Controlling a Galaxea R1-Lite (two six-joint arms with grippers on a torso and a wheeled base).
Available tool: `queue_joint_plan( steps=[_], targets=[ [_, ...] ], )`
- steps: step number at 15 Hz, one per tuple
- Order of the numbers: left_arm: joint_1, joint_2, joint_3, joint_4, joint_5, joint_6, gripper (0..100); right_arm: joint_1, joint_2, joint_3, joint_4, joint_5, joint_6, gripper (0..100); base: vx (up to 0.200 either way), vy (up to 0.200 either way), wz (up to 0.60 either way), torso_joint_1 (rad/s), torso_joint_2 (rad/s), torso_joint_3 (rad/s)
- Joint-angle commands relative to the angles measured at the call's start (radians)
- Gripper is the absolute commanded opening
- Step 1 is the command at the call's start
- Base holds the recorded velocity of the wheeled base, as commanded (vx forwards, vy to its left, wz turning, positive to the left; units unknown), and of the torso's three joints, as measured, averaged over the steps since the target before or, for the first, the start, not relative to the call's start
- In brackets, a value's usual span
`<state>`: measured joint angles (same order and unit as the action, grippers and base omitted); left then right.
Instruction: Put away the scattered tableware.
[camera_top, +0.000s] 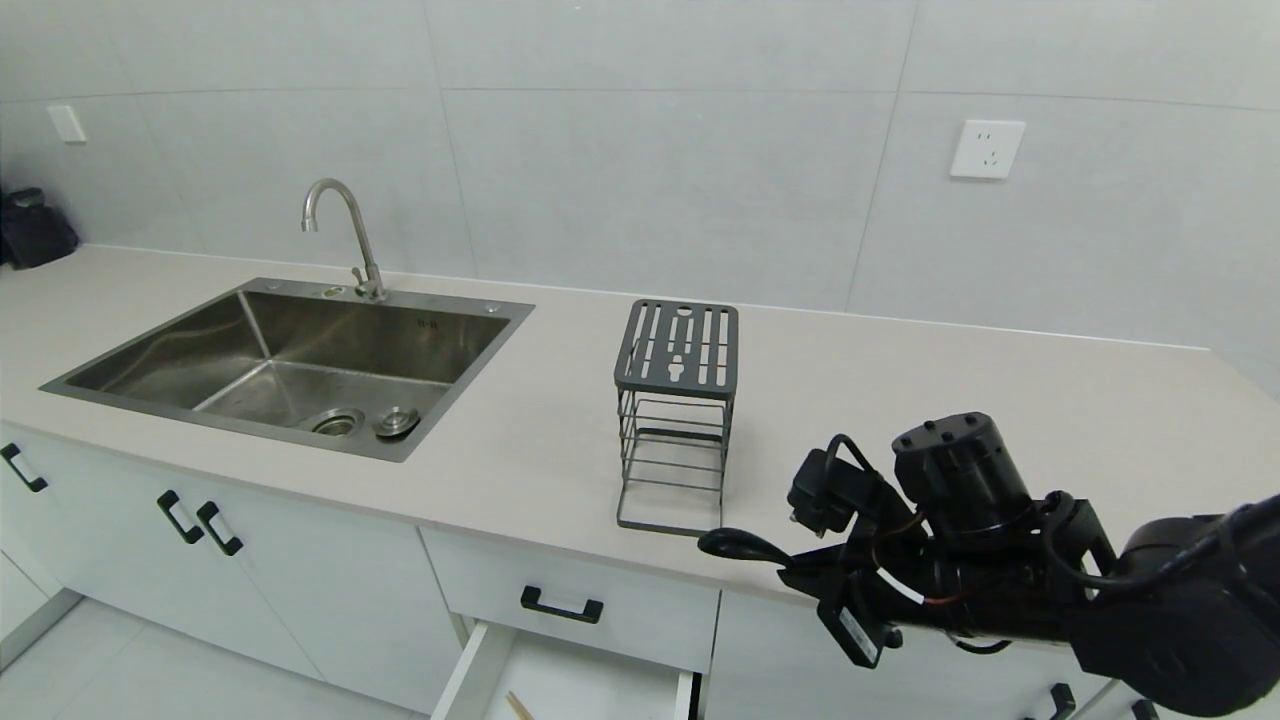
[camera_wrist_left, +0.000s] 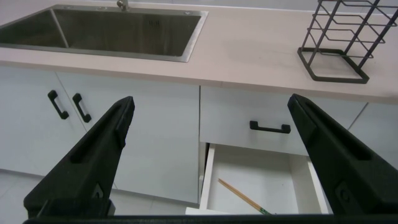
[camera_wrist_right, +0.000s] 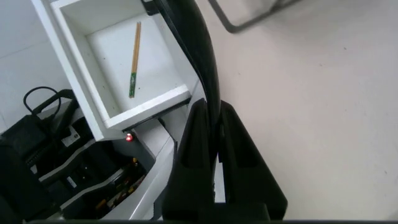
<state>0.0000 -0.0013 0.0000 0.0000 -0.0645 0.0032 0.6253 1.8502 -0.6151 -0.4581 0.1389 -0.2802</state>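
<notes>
Right gripper (camera_top: 800, 570) at the front edge of the bench (camera_top: 900, 400), fingers (camera_wrist_right: 239, 143) clamped on a long black utensil (camera_top: 735, 545), probably a spoon. Grip sits near one end; the rest sticks out toward the foot of the rack (camera_top: 677, 400). In the right wrist view the free end reaches over the corner of the open drawer (camera_wrist_right: 112, 56)

Drawer pulled out below the bench, one chopstick (camera_wrist_right: 134, 59) lying on its floor

Left gripper (camera_wrist_left: 211, 102) above bench height in front of the cabinets, fingers (camera_wrist_left: 118, 143) spread wide, holding nothing, facing the drawer

Risks, as judged:
- End-held grip means a long lever; a knock or quick swing may twist the utensil between the fingers or slip it out
- Free end is near the rack foot; a sideways sweep may clip and shift the rack
- On the way down the utensil could catch the bench edge or drawer front, since the opening lies under the overhang
- Release from too high: bounce, or a drop to the floor beside the drawer
- Only the right arm is near the opening; contact is possible if the left one does not keep off
</notes>
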Motion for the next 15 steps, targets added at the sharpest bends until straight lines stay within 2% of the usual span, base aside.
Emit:
queue_joint_plan(
  steps=[1,3,6,8,10,11,12,15],
  targets=[
    [0.000,0.001,0.000,0.000,0.000,0.000,100,0.034,0.000,-0.021,-0.001,0.001,0.001,0,0.000,0.000,0.00,0.000,0.00,0.000],
    [0.000,0.001,0.000,0.000,0.000,0.000,100,0.088,0.001,-0.049,-0.001,0.001,0.012,0,0.000,0.000,0.00,0.000,0.00,0.000],
    [0.000,0.001,0.000,0.000,0.000,0.000,100,0.119,0.000,-0.052,-0.004,0.001,0.023,0,0.000,0.000,0.00,0.000,0.00,0.000],
    [0.000,0.001,0.000,0.000,0.000,0.000,100,0.157,0.001,-0.063,-0.004,-0.001,0.085,0,0.000,0.000,0.00,0.000,0.00,0.000],
    [0.000,0.001,0.000,0.000,0.000,0.000,100,0.194,0.001,-0.080,-0.010,-0.001,0.202,0,0.000,0.000,0.00,0.000,0.00,0.000],
    [0.000,0.001,0.000,0.000,0.000,0.000,100,0.252,0.001,-0.086,-0.053,-0.002,0.352,0,0.000,0.000,0.00,0.000,0.00,0.000],
    [0.000,0.001,0.000,0.000,0.000,0.000,100,0.269,0.003,-0.080,-0.094,-0.002,0.418,0,0.000,0.000,0.00,0.000,0.00,0.000],
    [0.000,0.001,0.000,0.000,0.000,0.000,100,0.274,0.041,-0.069,-0.177,-0.004,0.371,0,0.000,0.000,0.00,0.000,0.00,0.000]
  ],
)
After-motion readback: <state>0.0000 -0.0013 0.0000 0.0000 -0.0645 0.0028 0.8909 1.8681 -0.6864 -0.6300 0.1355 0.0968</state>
